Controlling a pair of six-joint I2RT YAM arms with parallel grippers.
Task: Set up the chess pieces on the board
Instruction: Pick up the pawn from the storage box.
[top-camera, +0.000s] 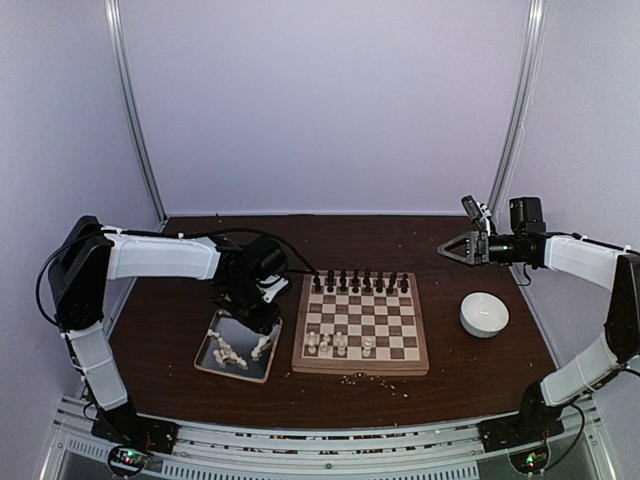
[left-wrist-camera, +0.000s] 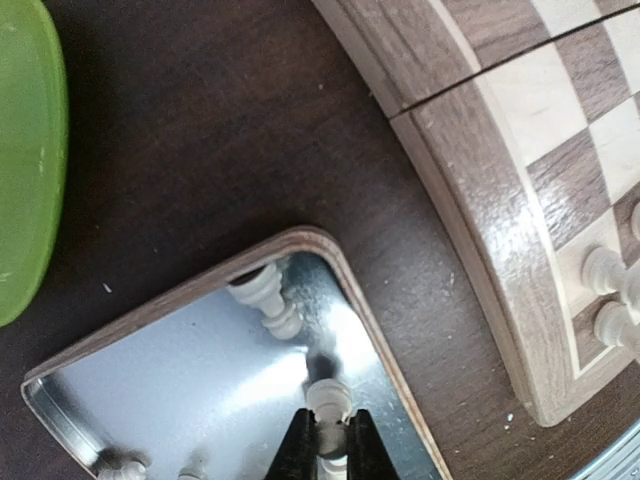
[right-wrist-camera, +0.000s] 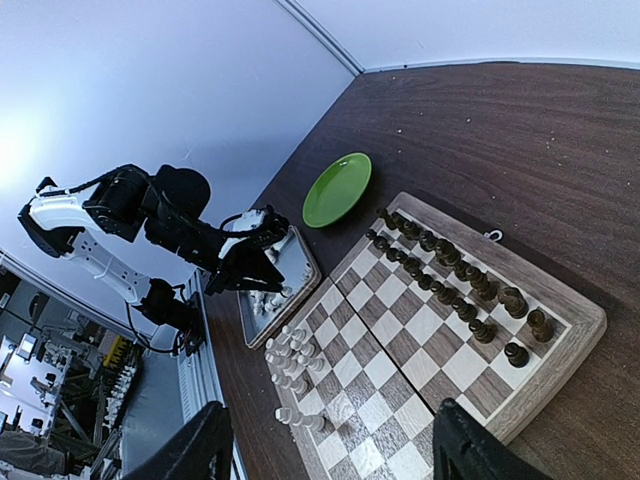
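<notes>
Black fingertips of the left gripper are pinched together on a cream piece, which stands upright between them at the right edge of the silver tray. More loose cream pieces lie near the tray's far corner, and others sit along its near edge. The tray rests on the dark table, just left of the board and not touching it. Behind the tray lies a green plate.

On the board, dark pieces fill the two far rows, while a cluster of cream chessmen stands on the near rows, mostly toward the left. Pale crumbs dot the table just in front of the board's near rim.

To the right, the right gripper hangs above the table's far right part, well apart from the board, its jaws spread with nothing between them. A white round dish sits on the table below it.
</notes>
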